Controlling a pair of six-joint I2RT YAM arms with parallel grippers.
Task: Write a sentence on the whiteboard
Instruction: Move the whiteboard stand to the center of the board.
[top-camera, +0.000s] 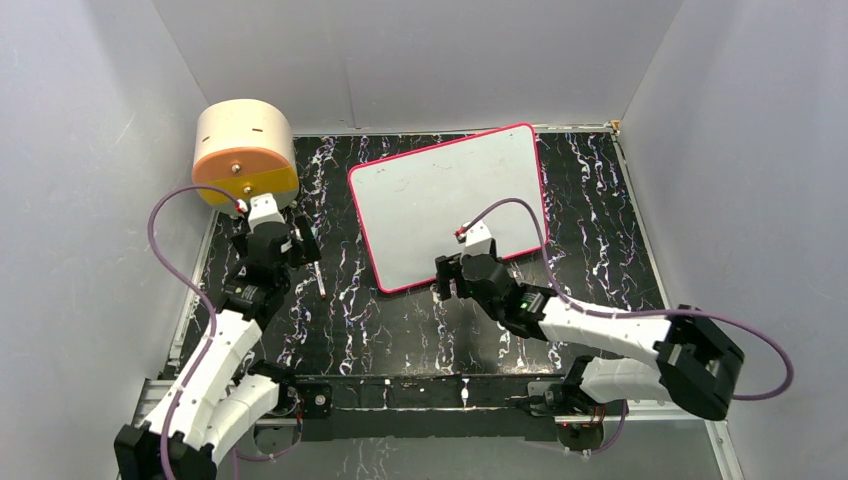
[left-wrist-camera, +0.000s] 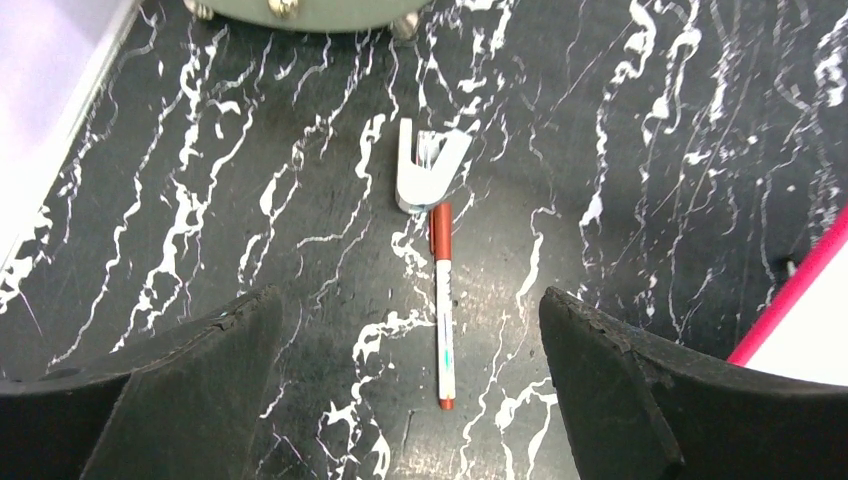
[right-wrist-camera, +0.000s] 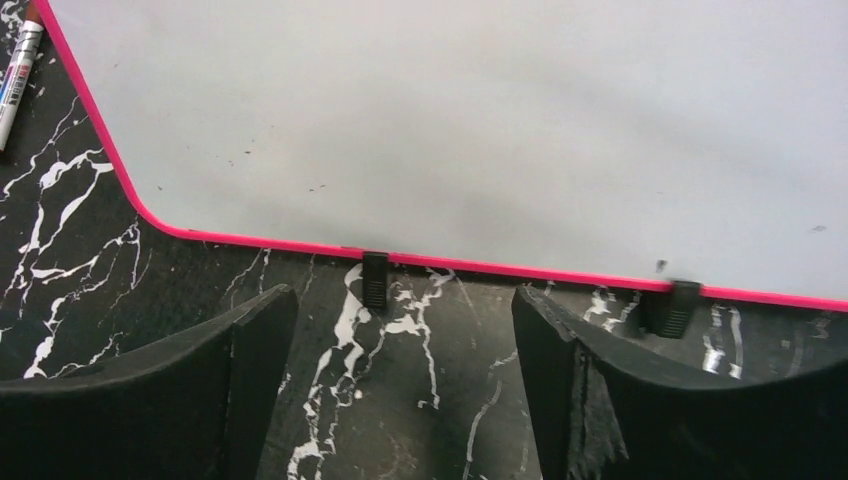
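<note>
The whiteboard (top-camera: 450, 205) lies tilted in the middle of the black marble table, with a pink-red frame. The sentence is out of view: the board's face (right-wrist-camera: 480, 120) shows only a few faint specks. A white marker with a brown-red cap (left-wrist-camera: 441, 300) lies on the table left of the board (left-wrist-camera: 810, 340); it also shows as the marker (top-camera: 319, 281). My left gripper (left-wrist-camera: 408, 297) hovers open over that marker, fingers wide on either side and not touching it. My right gripper (right-wrist-camera: 402, 295) is open and empty over bare table just short of the board's near edge.
A round tan-and-orange drum (top-camera: 243, 150) stands at the back left. A small white bracket-like piece (left-wrist-camera: 425, 170) lies just beyond the marker's cap. Black clips (right-wrist-camera: 375, 278) (right-wrist-camera: 672, 305) stick out from the board's near edge. Grey walls enclose the table.
</note>
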